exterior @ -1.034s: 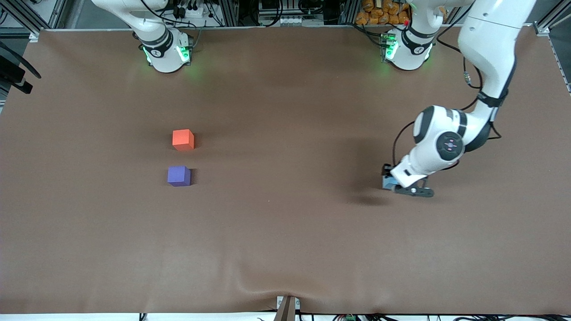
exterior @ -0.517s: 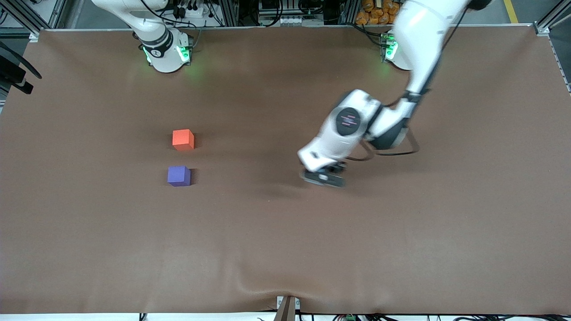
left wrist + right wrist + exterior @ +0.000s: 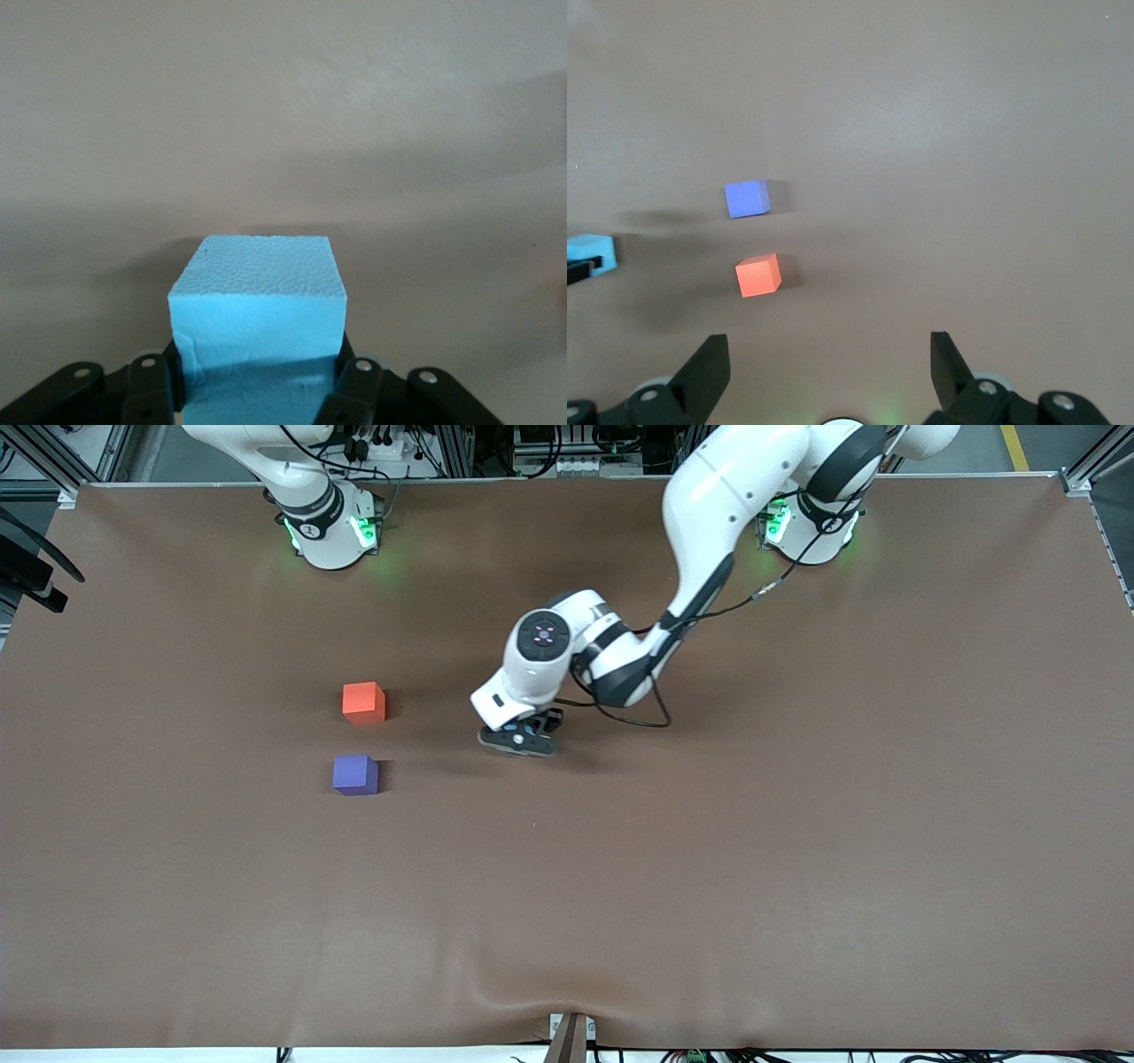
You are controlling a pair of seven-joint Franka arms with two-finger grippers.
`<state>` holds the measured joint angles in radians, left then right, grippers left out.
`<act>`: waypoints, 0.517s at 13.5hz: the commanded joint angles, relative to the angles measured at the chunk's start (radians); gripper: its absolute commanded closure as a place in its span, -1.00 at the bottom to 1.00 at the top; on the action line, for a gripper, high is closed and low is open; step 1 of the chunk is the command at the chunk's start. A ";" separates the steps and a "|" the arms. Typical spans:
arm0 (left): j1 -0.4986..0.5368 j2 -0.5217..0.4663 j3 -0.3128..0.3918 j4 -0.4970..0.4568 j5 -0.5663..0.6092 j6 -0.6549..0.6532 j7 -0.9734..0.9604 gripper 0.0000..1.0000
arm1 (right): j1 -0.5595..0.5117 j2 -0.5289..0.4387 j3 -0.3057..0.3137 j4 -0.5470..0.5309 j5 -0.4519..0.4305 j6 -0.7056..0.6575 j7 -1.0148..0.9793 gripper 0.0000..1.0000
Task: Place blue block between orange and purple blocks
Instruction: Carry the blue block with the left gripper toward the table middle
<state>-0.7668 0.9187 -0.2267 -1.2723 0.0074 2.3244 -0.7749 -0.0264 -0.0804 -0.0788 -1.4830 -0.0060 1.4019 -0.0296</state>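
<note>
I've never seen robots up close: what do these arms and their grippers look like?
Both arms are glossy white with dark bands at the joints and green lights at their bases. Black cables loop along the left arm. The left gripper and right gripper have black fingers with small silver screws.

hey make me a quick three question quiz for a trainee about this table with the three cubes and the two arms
1. True or false: the blue block already sits on the table between the other two cubes.
2. Which gripper holds the blue block? A) left gripper B) right gripper C) neither
3. Fill in: of the orange block and the purple block, the ____ one lies nearer the front camera.

Key:
1. False. It is clamped in the left gripper's fingers, up over bare table toward the left arm's end from the two cubes.
2. A. The right gripper is open and waits above the table.
3. Purple.
</note>
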 commanded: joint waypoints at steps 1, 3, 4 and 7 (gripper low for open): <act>-0.029 0.045 0.020 0.068 -0.015 -0.005 -0.055 0.37 | -0.012 0.020 0.013 0.012 0.020 0.002 0.010 -1.00; -0.040 0.043 0.032 0.060 -0.004 -0.005 -0.063 -1.00 | 0.015 0.065 0.017 0.012 0.020 0.015 0.001 -1.00; -0.055 0.036 0.055 0.060 -0.004 -0.005 -0.064 -1.00 | 0.045 0.097 0.017 0.012 0.020 0.037 -0.001 -1.00; -0.057 -0.036 0.084 0.060 -0.004 -0.031 -0.064 -1.00 | 0.184 0.261 0.016 0.013 0.005 0.097 -0.004 -1.00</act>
<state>-0.8100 0.9444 -0.1698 -1.2176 0.0074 2.3263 -0.8227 0.0682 0.0611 -0.0578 -1.4944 0.0046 1.4794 -0.0326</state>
